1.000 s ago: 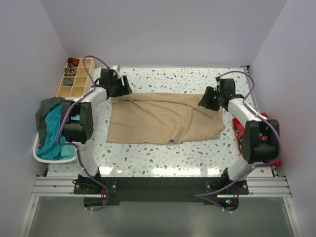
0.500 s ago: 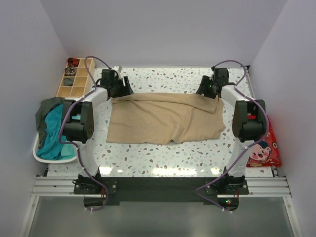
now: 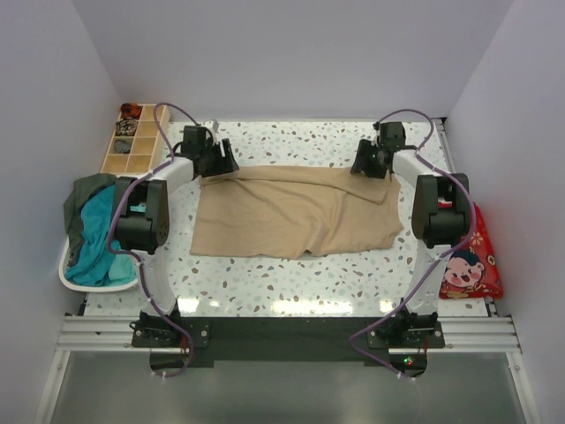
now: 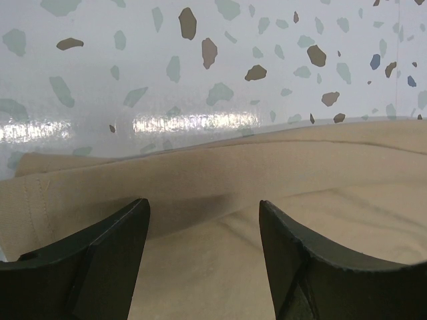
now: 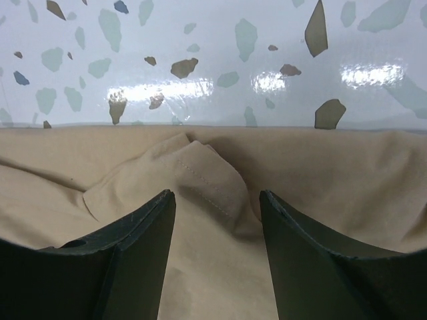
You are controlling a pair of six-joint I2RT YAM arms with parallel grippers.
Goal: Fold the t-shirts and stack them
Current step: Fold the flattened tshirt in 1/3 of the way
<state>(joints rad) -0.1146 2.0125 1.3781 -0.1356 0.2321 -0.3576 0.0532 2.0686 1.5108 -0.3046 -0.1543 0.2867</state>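
A large sandy-beige t-shirt [image 3: 296,212] lies loosely spread on the speckled table [image 3: 300,141], partly folded over itself. My left gripper [image 3: 219,166] stands open at its far left corner; in the left wrist view the left gripper [image 4: 202,203] straddles a folded edge of the beige t-shirt [image 4: 267,167]. My right gripper [image 3: 368,165] is open at the far right corner. In the right wrist view the right gripper [image 5: 217,195] has a stitched hem flap of the beige t-shirt [image 5: 207,177] between its fingers. A teal t-shirt [image 3: 91,252] and a dark grey-green t-shirt [image 3: 82,196] lie in the basket.
A white plastic basket [image 3: 67,276] sits off the table's left edge. A wooden compartment box [image 3: 132,146] with small items stands at the far left corner. A red patterned bag [image 3: 470,265] lies at the right edge. Walls close in on three sides.
My right arm has swung from the shirt's right side up to its far right corner, uncovering the red bag, and its jaws have widened a little. The left arm has stayed put.
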